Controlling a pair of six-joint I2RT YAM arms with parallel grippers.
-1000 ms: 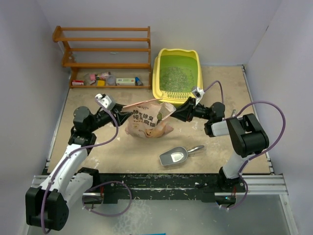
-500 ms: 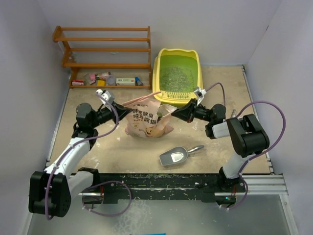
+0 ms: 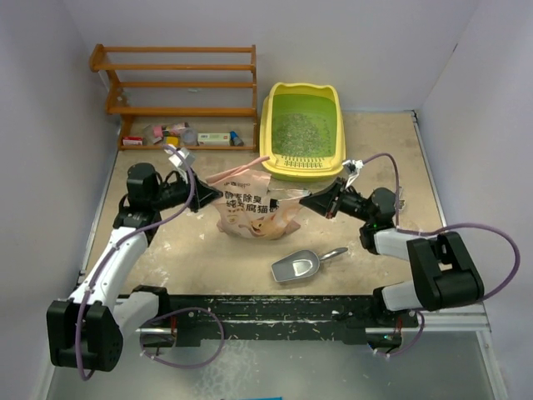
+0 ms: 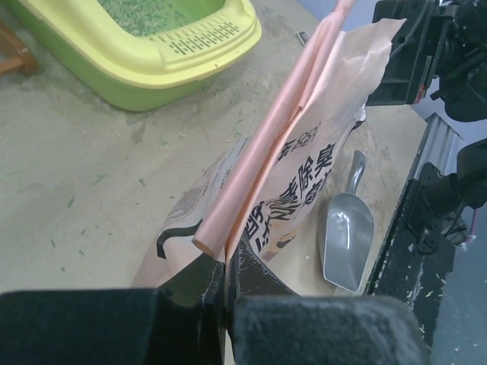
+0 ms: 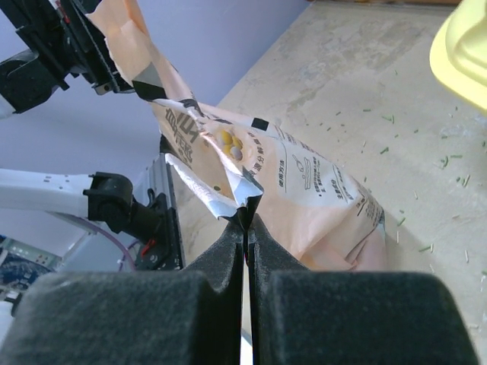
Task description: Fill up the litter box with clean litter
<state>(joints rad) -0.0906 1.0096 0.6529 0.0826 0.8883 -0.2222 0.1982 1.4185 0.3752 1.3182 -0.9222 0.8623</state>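
The yellow litter box (image 3: 301, 170) with a green floor stands at the back, with a thin layer of clean litter (image 3: 293, 133) inside. In front of it a pink printed bag (image 3: 254, 214) stands on the table, its top stretched between both arms. My left gripper (image 3: 218, 193) is shut on the bag's left top edge, pinching the pink folded strip (image 4: 259, 160) at my left gripper (image 4: 226, 262). My right gripper (image 3: 304, 200) is shut on the right top corner, a crumpled point of the bag (image 5: 304, 190) at my right gripper (image 5: 246, 220).
A grey metal scoop (image 3: 297, 266) lies on the table in front of the bag, and the left wrist view has the scoop (image 4: 346, 236) beside it. A wooden shelf rack (image 3: 179, 83) with small items stands at the back left. Loose granules are scattered on the table.
Both grippers have closed on the bag's top corners. The bag has shifted slightly toward the near edge, and the right arm has swung outward and lower.
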